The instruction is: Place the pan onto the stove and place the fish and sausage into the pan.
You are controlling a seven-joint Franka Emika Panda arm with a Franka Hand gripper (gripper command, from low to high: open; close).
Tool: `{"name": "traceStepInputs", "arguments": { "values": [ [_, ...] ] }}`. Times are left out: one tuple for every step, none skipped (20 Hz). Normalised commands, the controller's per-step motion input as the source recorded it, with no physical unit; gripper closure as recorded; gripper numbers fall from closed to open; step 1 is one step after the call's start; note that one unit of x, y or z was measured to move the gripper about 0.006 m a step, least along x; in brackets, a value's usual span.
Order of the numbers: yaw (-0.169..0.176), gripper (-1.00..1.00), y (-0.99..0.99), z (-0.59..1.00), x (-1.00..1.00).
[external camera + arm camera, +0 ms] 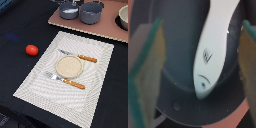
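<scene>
The blue-grey pan (69,11) stands on the pinkish-brown stove (100,27) at the back of the exterior view. In the wrist view the white fish (210,47) lies inside the pan (173,55), its head near the rim. My gripper (198,60) is open directly above the pan, one finger (148,70) on each side of the fish and neither touching it. The gripper is cut off by the top edge of the exterior view. The red tomato (32,49) lies on the dark table at the exterior view's left, far from the pan.
A taller grey pot (91,12) stands on the stove right beside the pan. A round dish (123,19) sits at the stove's right end. A pale woven placemat (40,82) in the middle holds a round plate (69,66), a knife (80,57) and a fork (65,80).
</scene>
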Motion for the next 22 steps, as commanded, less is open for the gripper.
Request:
{"name": "traceStepInputs", "arguments": {
  "values": [
    [-0.006,-1.0,0.0,0.15,0.0],
    [-0.045,-1.0,-0.06,0.22,0.0],
    [-0.087,-1.0,-0.35,0.33,0.01],
    [-0.112,-1.0,-0.72,0.3,0.06],
    [-0.136,-1.0,-0.7,0.29,0.05],
    [-0.144,-1.0,-0.69,0.27,0.01],
    [-0.141,-1.0,-0.69,0.26,0.0],
    [-0.146,-1.0,-0.68,0.25,0.0],
    [-0.153,-1.0,-0.66,0.25,0.0],
    [-0.155,-1.0,-0.65,0.22,0.0],
    [-0.15,-1.0,-0.66,0.19,0.0],
    [-0.136,-1.0,-0.69,0.12,0.0],
    [-0.129,-1.0,-0.71,0.06,-0.03],
    [-0.119,-1.0,-0.72,0.01,-0.06],
    [-0.105,-1.0,-0.75,0.0,-0.08],
    [-0.1,-1.0,-0.75,0.0,-0.09],
    [-0.094,-1.0,-0.77,0.0,-0.1],
    [-0.093,-1.0,-0.77,0.0,-0.11],
    [-0.091,-1.0,-0.77,0.0,-0.1],
    [-0.087,-1.0,-0.79,0.0,-0.1],
    [-0.084,-1.0,-0.79,0.0,-0.1],
    [-0.076,-1.0,-0.81,0.0,-0.1]
  ]
}}
